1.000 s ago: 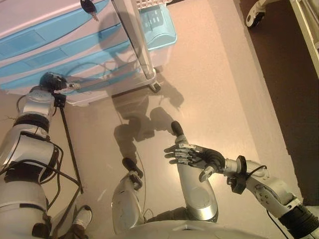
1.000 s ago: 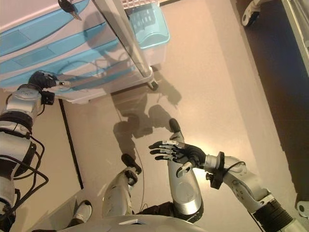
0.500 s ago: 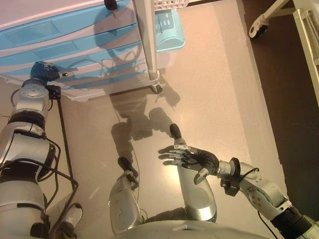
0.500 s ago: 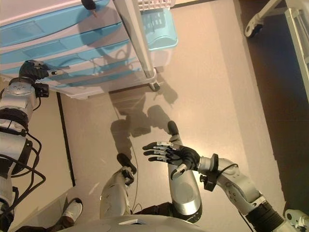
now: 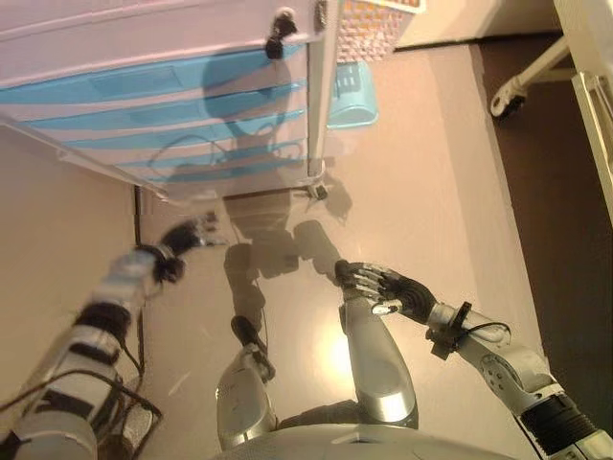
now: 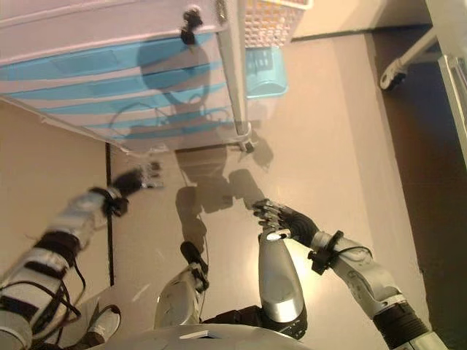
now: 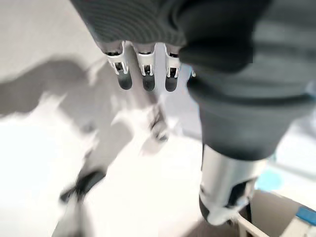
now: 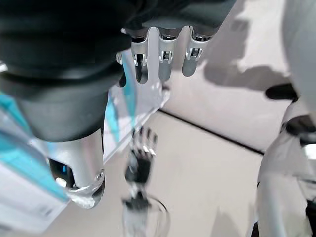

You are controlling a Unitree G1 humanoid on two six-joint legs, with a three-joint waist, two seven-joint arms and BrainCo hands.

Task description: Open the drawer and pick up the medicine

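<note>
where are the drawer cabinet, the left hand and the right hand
drawer cabinet [image 5: 144, 105], left eye view, blue drawer front
left hand [image 5: 184, 235], left eye view, dark back of hand
right hand [image 5: 383, 286], left eye view, fingers

Four views: two head cameras looking down, two wrist cameras looking along the hands.

The left and right eye views look steeply down from the robot's head and share nearly the same scene: the blue-and-white drawer cabinet [image 5: 163, 105] above and the floor [image 5: 431, 172] below. Each wrist view looks from very close along its own robot hand toward that floor; the right wrist view also catches the cabinet and the left robot hand [image 8: 140, 158].
</note>
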